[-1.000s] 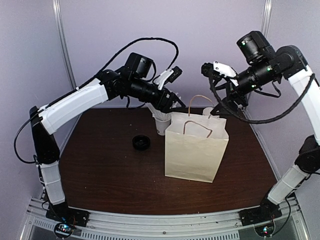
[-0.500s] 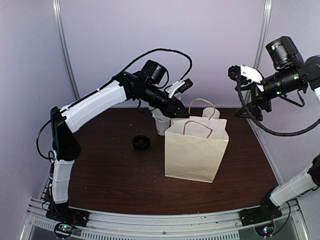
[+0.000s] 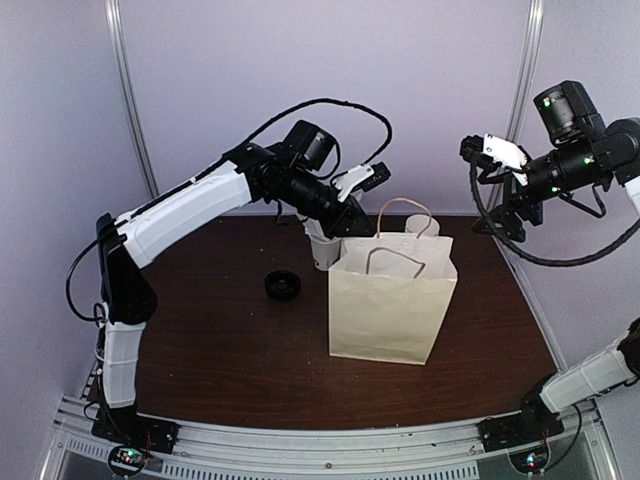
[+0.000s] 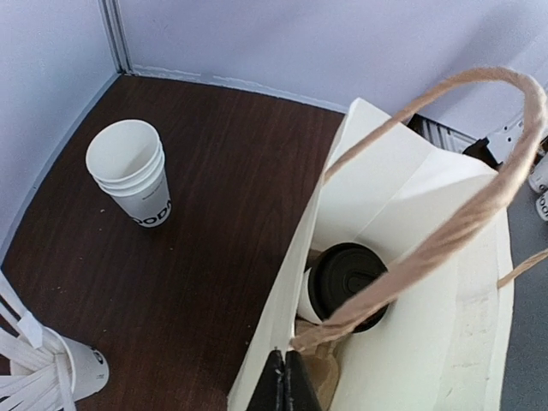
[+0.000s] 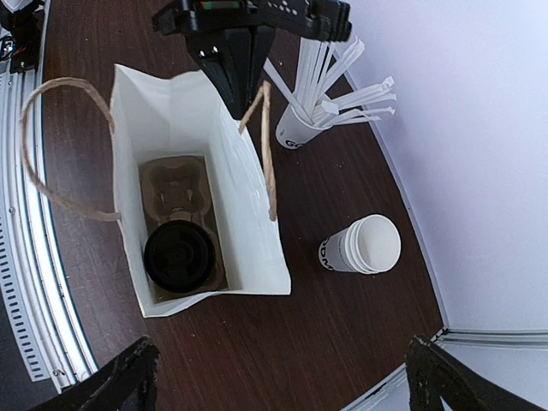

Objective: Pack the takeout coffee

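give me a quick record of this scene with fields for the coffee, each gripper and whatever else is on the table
coffee: takeout coffee upright inside the paper bag, black lid on, seated in a cardboard carrier
left gripper: shut, pinching the bag's rim beside a handle
right gripper: open, holding nothing, raised clear of the bag
outside the bag: stack of cups, straw cup, loose black lid
surface: dark wood table
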